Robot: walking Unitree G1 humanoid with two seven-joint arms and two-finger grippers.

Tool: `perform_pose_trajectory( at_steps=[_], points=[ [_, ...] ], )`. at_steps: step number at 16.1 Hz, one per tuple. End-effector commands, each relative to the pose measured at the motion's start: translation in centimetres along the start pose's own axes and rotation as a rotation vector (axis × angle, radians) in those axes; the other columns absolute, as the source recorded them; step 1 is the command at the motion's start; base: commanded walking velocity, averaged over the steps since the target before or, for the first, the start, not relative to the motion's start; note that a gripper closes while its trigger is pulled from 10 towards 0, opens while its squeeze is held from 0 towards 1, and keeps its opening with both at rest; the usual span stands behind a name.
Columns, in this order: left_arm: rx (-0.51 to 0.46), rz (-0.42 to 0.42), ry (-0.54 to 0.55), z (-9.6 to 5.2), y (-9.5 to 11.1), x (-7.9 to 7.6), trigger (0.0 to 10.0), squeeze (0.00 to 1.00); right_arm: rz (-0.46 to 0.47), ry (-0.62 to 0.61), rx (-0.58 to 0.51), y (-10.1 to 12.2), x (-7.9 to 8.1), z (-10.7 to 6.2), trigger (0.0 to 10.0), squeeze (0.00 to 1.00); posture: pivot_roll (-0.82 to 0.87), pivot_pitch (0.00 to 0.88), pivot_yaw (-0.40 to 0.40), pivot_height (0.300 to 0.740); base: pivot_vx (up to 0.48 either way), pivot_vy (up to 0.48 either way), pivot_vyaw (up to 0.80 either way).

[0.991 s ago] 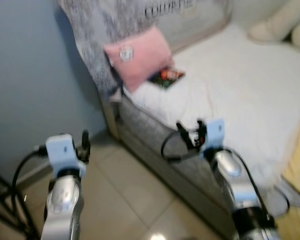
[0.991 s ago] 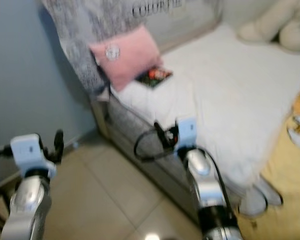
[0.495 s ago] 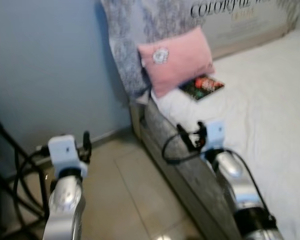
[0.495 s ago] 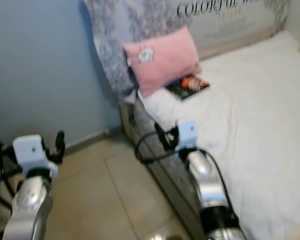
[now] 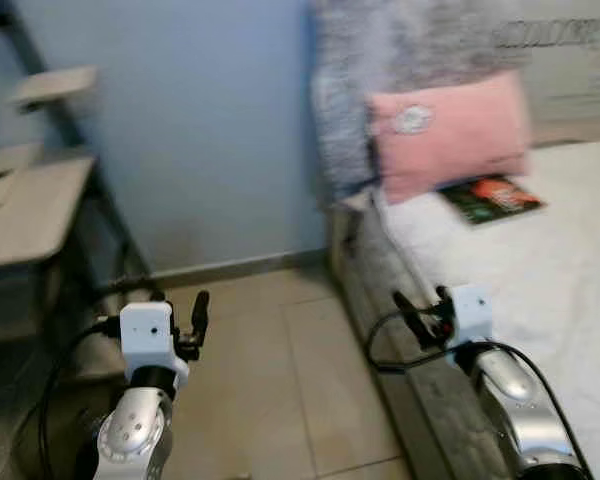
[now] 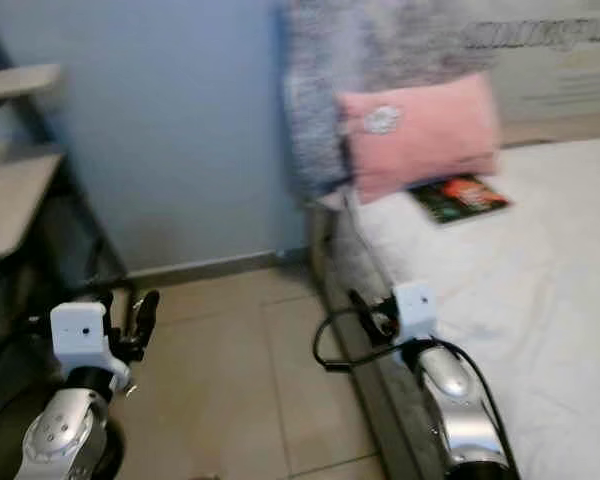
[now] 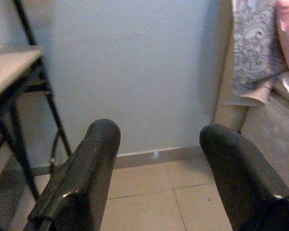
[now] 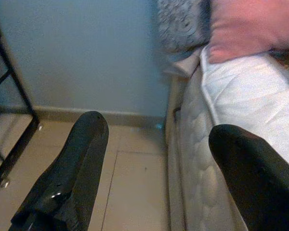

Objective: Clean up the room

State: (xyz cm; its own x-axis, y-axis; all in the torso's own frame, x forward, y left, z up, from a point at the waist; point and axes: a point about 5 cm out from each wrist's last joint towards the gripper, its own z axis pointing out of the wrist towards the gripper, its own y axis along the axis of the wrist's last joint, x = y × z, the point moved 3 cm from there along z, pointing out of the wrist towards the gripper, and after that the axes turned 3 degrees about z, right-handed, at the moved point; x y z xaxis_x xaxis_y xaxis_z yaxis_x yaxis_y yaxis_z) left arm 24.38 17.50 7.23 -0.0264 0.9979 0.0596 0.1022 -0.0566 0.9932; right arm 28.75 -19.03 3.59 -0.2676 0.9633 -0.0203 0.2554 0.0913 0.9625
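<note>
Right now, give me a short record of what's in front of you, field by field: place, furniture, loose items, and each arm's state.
place: bedroom corner, blue wall, tiled floor
bed: white mattress on the robot's right, patterned grey headboard cover
on bed: pink cushion leaning on the headboard cover; dark book lying flat beside it
left side: black-framed shelf unit with pale boards
left gripper: raised over the floor, jaws open, holding nothing
right gripper: raised by the bed's edge, jaws open, holding nothing
image quality: head views blurred

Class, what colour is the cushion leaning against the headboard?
Pink, with a small pale round emblem; the cushion shows best in the right eye view.
</note>
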Motion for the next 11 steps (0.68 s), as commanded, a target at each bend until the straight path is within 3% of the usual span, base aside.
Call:
perform_pose_trajectory(
  at_steps=[1, 3, 4, 11],
  points=[
    [-0.067, 0.015, -0.01, 1.0, 1.9, -1.1, 10.0, 0.0, -0.009, 0.011, -0.046, 1.5, 0.5, 1.0, 10.0, 0.36, -0.12, 0.0, 0.069, 0.74, 0.0, 0.0, 0.49],
    [-0.065, 0.017, -0.004, 1.3, 2.0, -1.0, 10.0, 0.0, 0.005, 0.016, -0.067, 2.1, 1.1, 1.6, 10.0, 0.36, -0.12, 0.0, 0.072, 0.74, 0.0, 0.0, 0.49],
    [-0.076, -0.019, 0.002, 1.4, 2.2, -0.5, 10.0, 0.0, 0.043, 0.0, -0.08, 2.5, 1.3, 2.0, 10.0, 0.31, -0.12, 0.0, 0.074, 0.74, 0.274, 0.0, 0.0],
    [-0.007, -0.072, 0.095, 1.5, 0.8, 1.4, 10.0, 0.0, 0.068, -0.023, -0.09, 2.5, 1.3, 2.1, 10.0, 0.26, -0.12, 0.0, 0.084, 0.74, 0.466, 0.0, 0.0]
  ],
)
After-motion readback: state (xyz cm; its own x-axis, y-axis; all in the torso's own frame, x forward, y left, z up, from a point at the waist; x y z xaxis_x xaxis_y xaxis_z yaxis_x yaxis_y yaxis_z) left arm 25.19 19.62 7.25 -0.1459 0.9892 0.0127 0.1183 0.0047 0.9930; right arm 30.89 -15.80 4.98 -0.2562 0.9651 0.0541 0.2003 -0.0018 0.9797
